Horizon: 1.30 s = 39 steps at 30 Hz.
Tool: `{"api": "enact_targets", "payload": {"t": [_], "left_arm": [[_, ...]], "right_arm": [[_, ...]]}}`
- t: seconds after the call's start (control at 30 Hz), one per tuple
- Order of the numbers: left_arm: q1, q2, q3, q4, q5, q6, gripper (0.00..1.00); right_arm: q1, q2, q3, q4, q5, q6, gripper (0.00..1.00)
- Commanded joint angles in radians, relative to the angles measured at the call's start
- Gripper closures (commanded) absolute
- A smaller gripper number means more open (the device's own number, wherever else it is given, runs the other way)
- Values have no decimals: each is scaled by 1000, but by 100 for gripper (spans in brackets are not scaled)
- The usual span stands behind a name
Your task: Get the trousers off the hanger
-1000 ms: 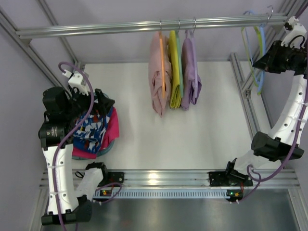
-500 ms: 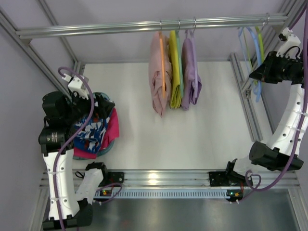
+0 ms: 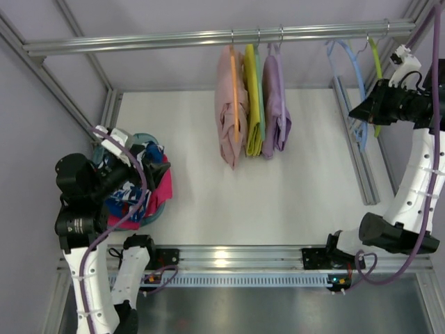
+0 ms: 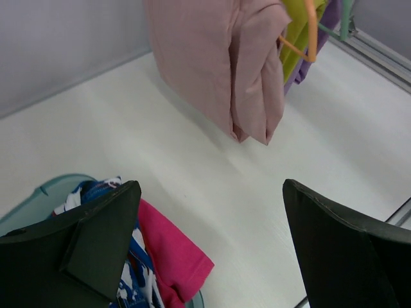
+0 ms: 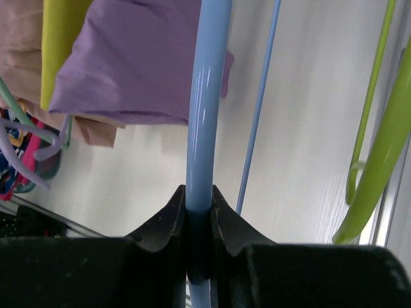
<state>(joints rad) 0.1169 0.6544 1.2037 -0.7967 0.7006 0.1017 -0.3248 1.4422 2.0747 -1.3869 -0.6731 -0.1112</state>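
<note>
The trousers point(image 4: 136, 273) lie off the hanger point(image 5: 209, 96), we think — right tool point(image 5: 198, 192) pinching it bare, left tool point(image 4: 210, 192) wide open, empty.

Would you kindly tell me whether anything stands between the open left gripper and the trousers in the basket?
Nothing visible does. The left gripper hangs with open jaws just over the trousers, which lie uncovered beside the magenta garment in the teal basket.

Trousers point(image 3: 125, 197) dark blue, white-red print; hanger point(image 5: 209, 96) light blue; garment point(image 4: 170, 256) magenta; basin point(image 4: 38, 196) seemingly pale teal.
</note>
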Motion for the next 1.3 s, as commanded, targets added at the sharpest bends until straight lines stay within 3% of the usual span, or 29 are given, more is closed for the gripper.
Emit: {"api": "enact_targets", "payload": {"t": [0.0, 0.17, 0.3, 0.4, 0.43, 0.57, 0.73, 0.83, 1.0, 1.1, 1.27], "left_arm": [[3, 8, -7, 120, 141, 147, 2], [3, 157, 108, 134, 335, 315, 6], [-25, 296, 246, 137, 346, 464, 7], [-204, 427, 393, 148, 112, 570, 8], [-341, 479, 445, 181, 59, 602, 9], [-600, 595, 520, 392, -174, 654, 17], [-948, 642, 333, 727, -251, 955, 26], [-1081, 701, 242, 865, -179, 1281, 28], [-1216, 879, 319, 1008, -188, 1391, 30], [-1249, 1000, 414, 1076, -248, 1399, 30], [-1269, 1093, 442, 1202, -289, 1457, 29]], "right_arm": [[12, -135, -72, -110, 52, -25, 100], [12, -288, -280, -110, 15, -108, 100], [10, -394, -353, -94, 15, -157, 100], [10, -483, -421, -54, 23, -139, 100], [12, -502, -447, -46, 18, -133, 100], [12, -584, -466, -2, 4, -70, 100], [10, -583, -407, 2, -8, -21, 100], [12, -543, -366, -58, -19, -31, 100], [18, -534, -317, -80, -43, -39, 100], [32, -528, -338, -80, -65, -36, 100], [61, -531, -403, -80, -76, -16, 100]]}}
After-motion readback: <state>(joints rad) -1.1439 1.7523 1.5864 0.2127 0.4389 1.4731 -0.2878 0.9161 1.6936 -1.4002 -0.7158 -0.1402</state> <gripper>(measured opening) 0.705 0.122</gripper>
